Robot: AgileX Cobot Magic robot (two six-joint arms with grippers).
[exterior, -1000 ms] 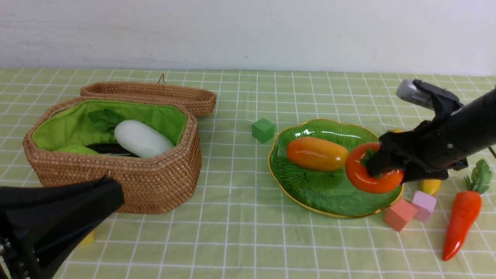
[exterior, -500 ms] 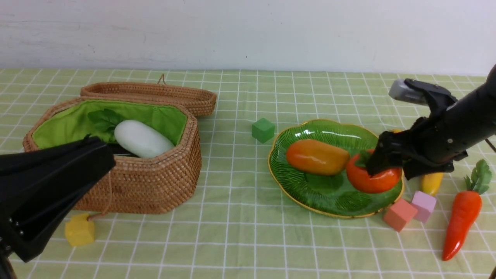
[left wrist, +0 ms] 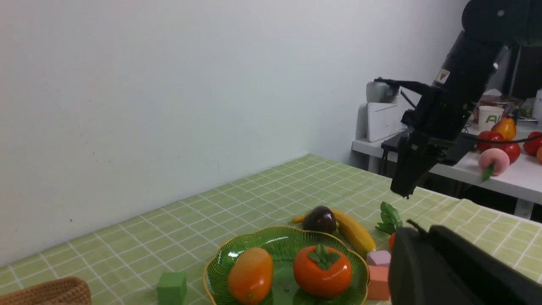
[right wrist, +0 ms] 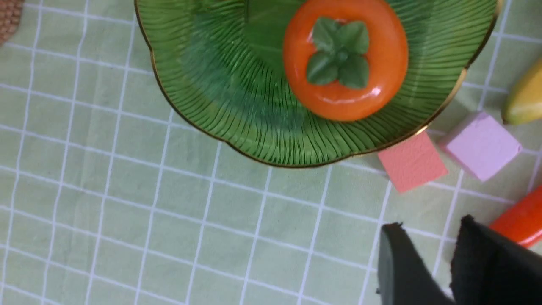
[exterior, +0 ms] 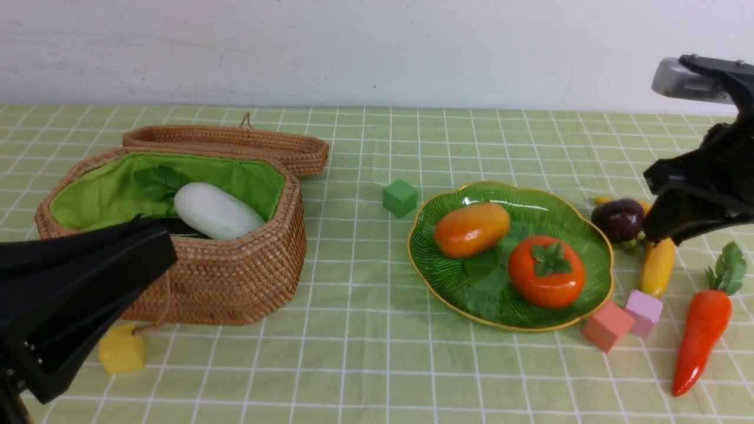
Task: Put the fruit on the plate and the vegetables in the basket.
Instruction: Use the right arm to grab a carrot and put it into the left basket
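The green plate (exterior: 530,200) holds the orange-yellow mango (exterior: 471,229) and the red-orange persimmon (exterior: 546,272), which also shows in the right wrist view (right wrist: 345,63). To the plate's right, the dark mangosteen (exterior: 618,219), the yellow banana (exterior: 657,270) and the carrot (exterior: 701,335) lie on the cloth. At the left, the wicker basket (exterior: 283,235) contains the white radish (exterior: 215,211) and a dark eggplant (exterior: 174,226), mostly hidden. My right gripper (exterior: 648,206) hangs above the mangosteen and banana, narrowly open and empty (right wrist: 427,224). In front of the basket, my left gripper (exterior: 168,250) is shut and empty.
The basket's lid (exterior: 235,144) lies open behind it. Small cubes sit about: green (exterior: 400,197) left of the plate, pink (exterior: 608,325) and lilac (exterior: 643,312) at its front right, yellow (exterior: 121,348) before the basket. A side table with more toys (left wrist: 499,156) stands beyond.
My right gripper let go of the persimmon on the plate, then rose and drew back to the right. The mango shifted a little. My left gripper rose in front of the basket.
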